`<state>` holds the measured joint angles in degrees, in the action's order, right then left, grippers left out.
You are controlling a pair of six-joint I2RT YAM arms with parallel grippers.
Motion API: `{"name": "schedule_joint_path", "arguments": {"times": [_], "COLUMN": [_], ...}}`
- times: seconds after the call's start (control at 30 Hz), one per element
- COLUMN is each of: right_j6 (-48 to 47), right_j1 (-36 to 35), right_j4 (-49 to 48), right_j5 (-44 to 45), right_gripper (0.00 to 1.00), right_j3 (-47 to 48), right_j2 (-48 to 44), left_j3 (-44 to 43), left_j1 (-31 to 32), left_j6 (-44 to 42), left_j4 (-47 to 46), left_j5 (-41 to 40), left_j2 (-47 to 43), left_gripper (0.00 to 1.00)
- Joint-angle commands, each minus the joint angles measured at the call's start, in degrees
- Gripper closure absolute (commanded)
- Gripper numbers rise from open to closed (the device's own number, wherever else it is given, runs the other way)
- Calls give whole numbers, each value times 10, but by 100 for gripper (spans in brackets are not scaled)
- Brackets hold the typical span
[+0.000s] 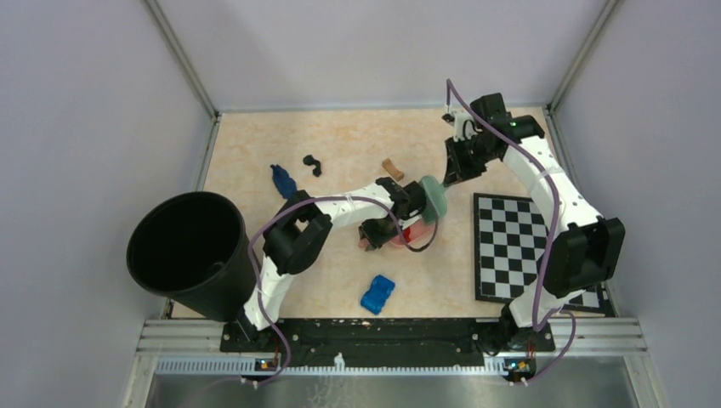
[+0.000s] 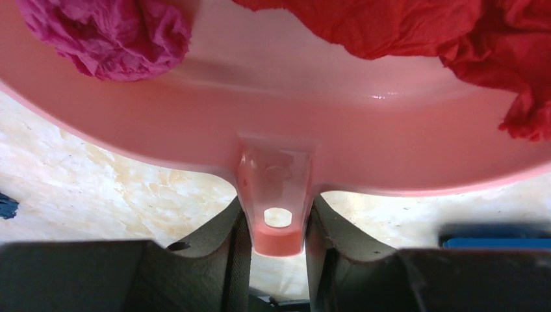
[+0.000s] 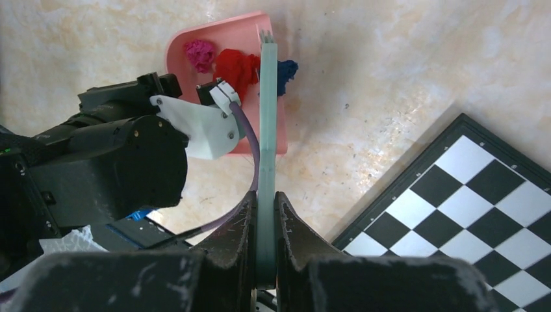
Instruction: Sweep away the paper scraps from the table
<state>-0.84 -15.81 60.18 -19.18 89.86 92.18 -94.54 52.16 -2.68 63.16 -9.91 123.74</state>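
Well, left gripper (image 2: 277,224) clamping the dustpan (image 2: 292,123), right gripper (image 3: 265,203) the brush (image 3: 267,117), I'd nudge these featherlight, crumpled paper scraps (image 3: 235,68), never pinch.

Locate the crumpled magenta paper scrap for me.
In the left wrist view, upper left, the crumpled magenta paper scrap lies inside the pink plastic dustpan, with the crumpled red paper scrap next to it.

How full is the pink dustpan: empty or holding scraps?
Partly filled. A magenta scrap and a red scrap lie inside the pink dustpan; a dark blue scrap sits at its edge.
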Motion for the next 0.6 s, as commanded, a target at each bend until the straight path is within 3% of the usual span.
{"name": "schedule_joint_path", "arguments": {"times": [0.0,0.3,0.57], "right_j6": [-21,-45,-55], "right_j1": [7,22,79], "right_j4": [44,62,41], "right_j5": [11,40,68], "right_gripper": [100,100,100], "right_j3": [65,113,137], "right_j2": [-40,-60,-71], "left_j3": [35,50,64], "left_j1": [-5,-8,-13], "left_j6": [25,26,51], "left_j4": [-110,-145,-162], "left_j5": [-22,-21,-24], "left_j2": [-39,-50,-88], "left_gripper": [100,100,100]}}
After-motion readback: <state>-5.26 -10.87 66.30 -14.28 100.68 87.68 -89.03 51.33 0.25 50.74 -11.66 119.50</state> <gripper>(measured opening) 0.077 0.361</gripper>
